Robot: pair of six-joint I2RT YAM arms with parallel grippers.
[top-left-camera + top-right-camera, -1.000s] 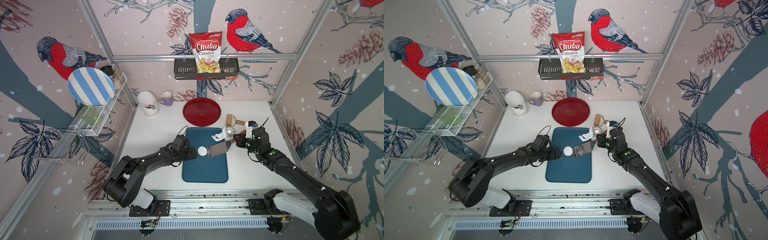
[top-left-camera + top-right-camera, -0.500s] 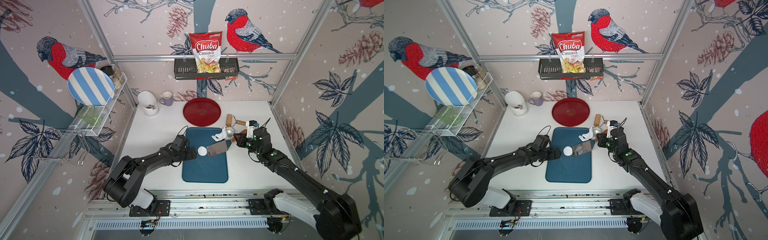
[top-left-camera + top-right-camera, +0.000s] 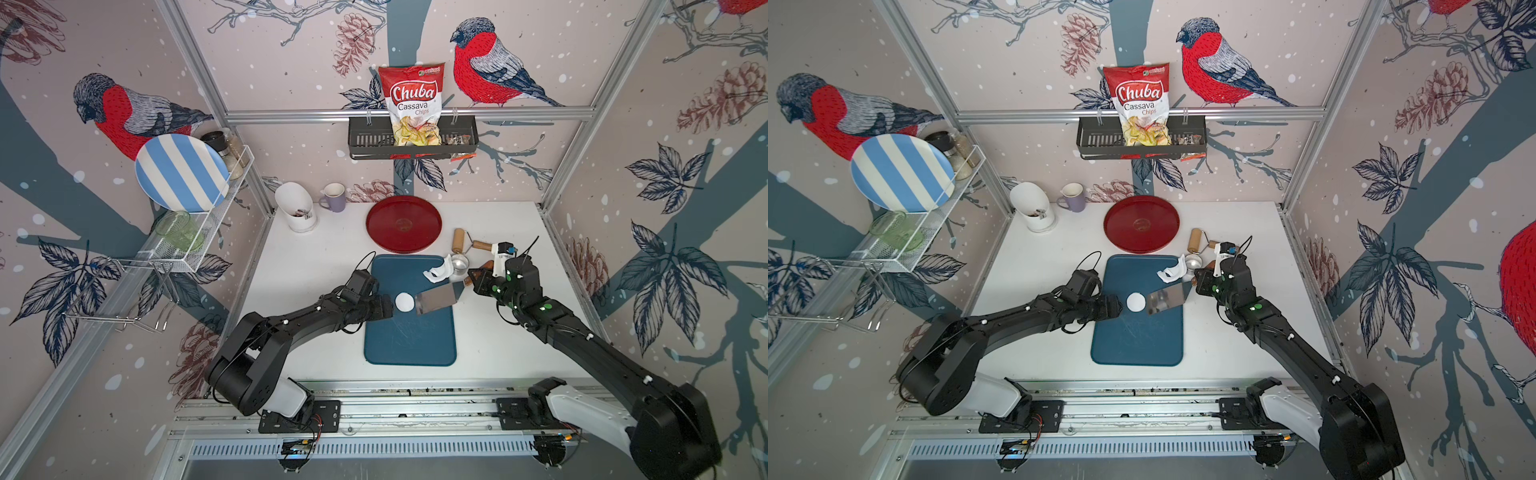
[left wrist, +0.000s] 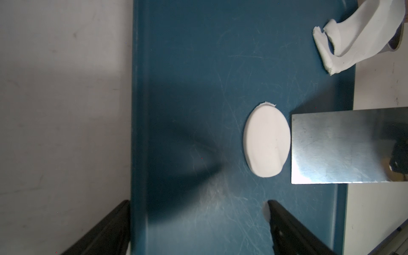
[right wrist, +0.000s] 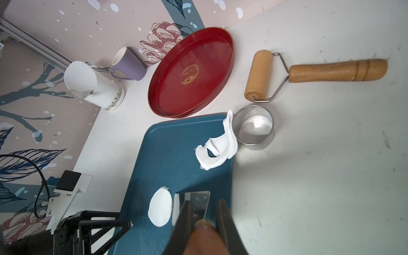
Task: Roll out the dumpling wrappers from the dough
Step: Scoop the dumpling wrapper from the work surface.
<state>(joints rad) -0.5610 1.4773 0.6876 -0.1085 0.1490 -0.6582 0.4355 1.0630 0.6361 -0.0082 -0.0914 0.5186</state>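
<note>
While on one board (image 3: 409, 336), one wrapper (image 3: 404, 301), one dough scrap (image 3: 437, 272).

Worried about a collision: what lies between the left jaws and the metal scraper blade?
The round dumpling wrapper, flat on the blue board; both top views show it.
</note>
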